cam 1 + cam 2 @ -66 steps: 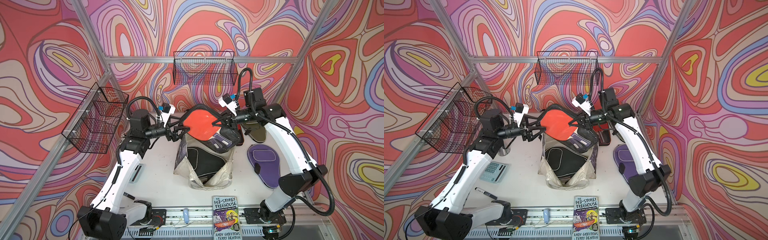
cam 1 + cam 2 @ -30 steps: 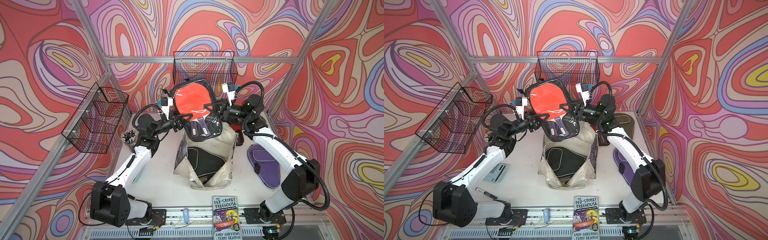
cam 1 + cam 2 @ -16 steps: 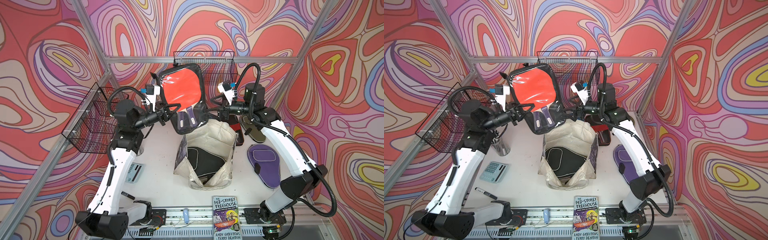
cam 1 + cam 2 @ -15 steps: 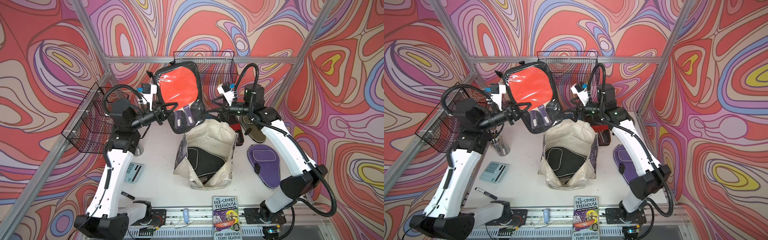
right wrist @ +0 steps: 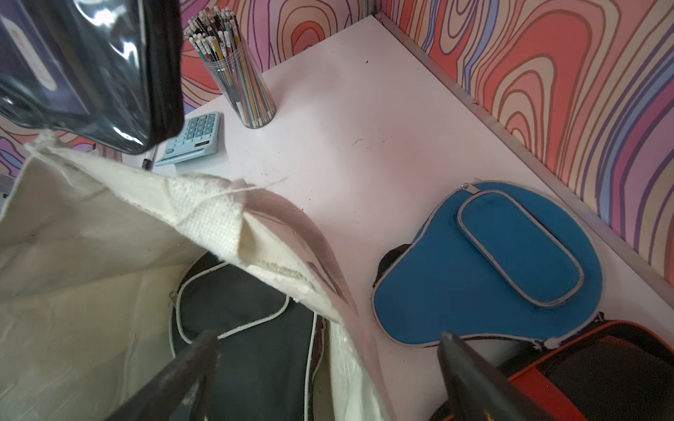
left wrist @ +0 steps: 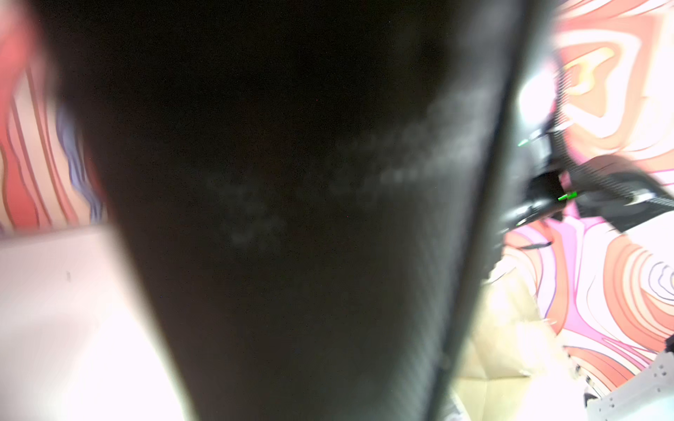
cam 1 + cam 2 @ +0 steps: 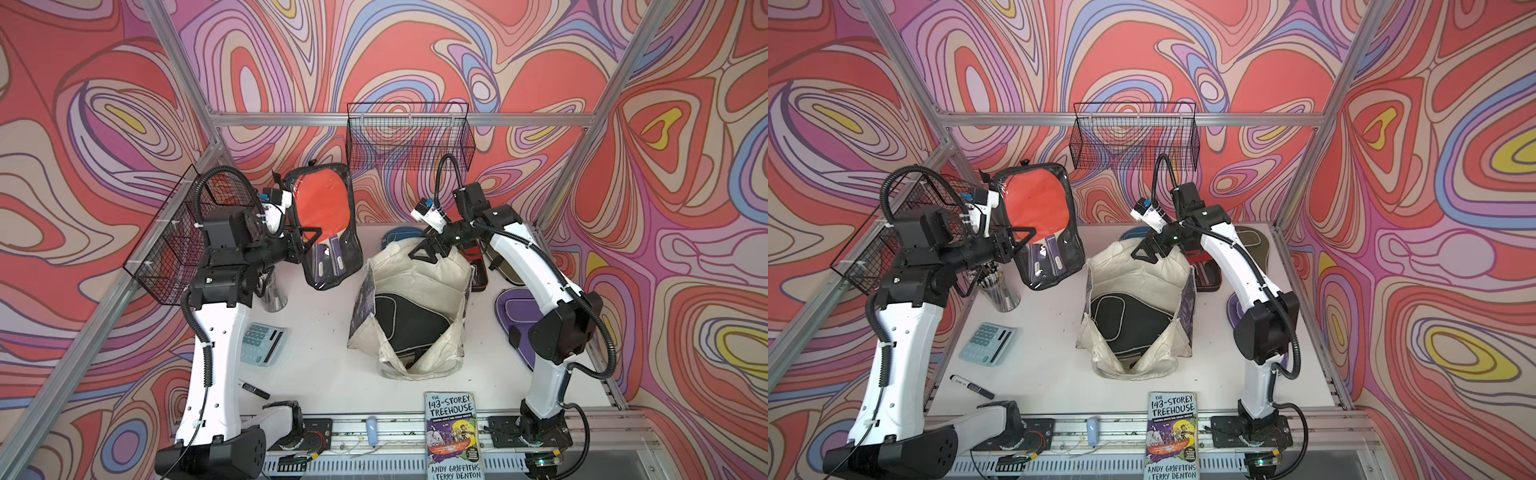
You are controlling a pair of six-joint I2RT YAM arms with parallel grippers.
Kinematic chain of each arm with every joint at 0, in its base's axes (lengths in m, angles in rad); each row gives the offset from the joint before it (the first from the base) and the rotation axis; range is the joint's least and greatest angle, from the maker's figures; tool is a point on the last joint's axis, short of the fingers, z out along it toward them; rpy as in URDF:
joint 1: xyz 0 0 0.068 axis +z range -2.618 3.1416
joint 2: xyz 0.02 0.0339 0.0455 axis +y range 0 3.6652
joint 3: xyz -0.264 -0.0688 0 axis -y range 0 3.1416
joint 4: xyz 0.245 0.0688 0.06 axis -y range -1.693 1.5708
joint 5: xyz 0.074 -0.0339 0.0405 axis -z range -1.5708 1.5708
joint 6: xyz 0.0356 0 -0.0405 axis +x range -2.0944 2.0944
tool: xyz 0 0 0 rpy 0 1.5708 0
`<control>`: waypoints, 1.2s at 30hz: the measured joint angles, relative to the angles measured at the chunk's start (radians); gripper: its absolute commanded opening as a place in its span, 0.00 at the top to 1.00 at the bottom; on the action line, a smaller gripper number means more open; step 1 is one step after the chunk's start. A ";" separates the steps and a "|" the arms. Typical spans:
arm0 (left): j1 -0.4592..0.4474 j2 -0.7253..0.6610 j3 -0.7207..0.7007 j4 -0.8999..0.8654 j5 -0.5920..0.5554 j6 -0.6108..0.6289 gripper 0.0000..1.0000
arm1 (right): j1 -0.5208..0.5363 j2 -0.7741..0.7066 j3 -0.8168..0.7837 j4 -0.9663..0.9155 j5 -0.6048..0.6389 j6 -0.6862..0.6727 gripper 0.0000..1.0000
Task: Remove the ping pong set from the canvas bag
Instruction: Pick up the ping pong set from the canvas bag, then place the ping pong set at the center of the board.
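Red-paddle pack (image 7: 322,216), upright, clamped in left jaws, hangs left of canvas bag (image 7: 415,266) over worktop (image 7: 316,332); black case (image 7: 399,320) lies inside bag, long axis left-to-right, just below the parted, nearer right jaws.

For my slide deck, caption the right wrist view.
Open right gripper over the canvas bag rim; black case inside, blue case outside.

Open table (image 7: 316,332) stretches between calculator (image 7: 264,344) and canvas bag (image 7: 415,270).
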 measured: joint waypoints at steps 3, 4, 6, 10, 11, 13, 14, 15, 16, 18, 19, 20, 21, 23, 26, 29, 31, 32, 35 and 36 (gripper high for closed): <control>0.000 0.009 -0.051 -0.003 -0.001 0.000 1.00 | 0.000 0.021 0.044 -0.010 -0.013 -0.004 0.29; 0.000 0.009 -0.068 -0.003 -0.002 0.000 1.00 | 0.000 0.022 0.047 -0.011 -0.022 -0.004 0.38; 0.000 0.009 -0.095 -0.002 -0.005 0.000 1.00 | 0.000 0.023 0.047 -0.021 -0.042 -0.002 0.47; 0.000 0.011 -0.139 0.012 -0.008 0.000 1.00 | 0.000 0.023 0.022 -0.020 -0.080 0.002 0.68; 0.000 0.014 -0.145 0.015 -0.008 0.000 1.00 | 0.000 0.023 0.013 -0.017 -0.088 0.002 0.73; 0.000 0.020 -0.157 0.030 -0.007 -0.001 1.00 | 0.000 0.023 -0.010 -0.014 -0.096 0.008 0.82; 0.000 0.026 -0.160 0.035 -0.007 -0.001 1.00 | 0.000 0.023 -0.018 -0.012 -0.099 0.009 0.87; 0.000 0.032 -0.163 0.045 -0.007 -0.001 1.00 | 0.000 0.023 -0.026 -0.010 -0.100 0.011 0.92; 0.000 0.040 -0.166 0.053 -0.006 -0.001 1.00 | 0.000 0.021 -0.032 -0.006 -0.101 0.014 0.93; 0.000 0.056 -0.169 0.066 -0.007 -0.001 1.00 | 0.001 0.013 -0.046 0.000 -0.097 0.017 0.96; 0.000 0.065 -0.169 0.072 -0.006 -0.001 1.00 | 0.001 0.006 -0.053 0.004 -0.090 0.021 1.00; 0.000 0.072 -0.170 0.076 -0.007 -0.001 1.00 | 0.001 -0.002 -0.060 0.008 -0.084 0.024 1.00; 0.000 0.079 -0.171 0.082 -0.007 -0.001 1.00 | 0.002 -0.013 -0.067 0.013 -0.075 0.029 1.00; 0.000 0.085 -0.177 0.095 -0.006 -0.002 1.00 | 0.002 -0.036 -0.085 0.032 -0.058 0.039 1.00; 0.001 0.085 -0.187 0.104 -0.005 -0.004 1.00 | 0.002 -0.074 -0.110 0.060 -0.032 0.055 1.00; 0.001 0.085 -0.189 0.114 -0.003 -0.003 1.00 | 0.003 -0.101 -0.124 0.093 -0.009 0.073 0.54; 0.001 0.085 -0.189 0.116 0.000 -0.003 1.00 | 0.003 -0.111 -0.129 0.113 0.005 0.079 0.28; 0.001 0.085 -0.189 0.116 0.002 -0.003 1.00 | 0.003 -0.114 -0.129 0.121 0.011 0.082 0.21; 0.001 0.085 -0.190 0.116 0.011 0.001 1.00 | 0.003 -0.113 -0.128 0.130 0.018 0.083 0.16; 0.001 0.085 -0.189 0.116 0.013 0.003 1.00 | 0.003 -0.108 -0.124 0.126 0.018 0.083 0.16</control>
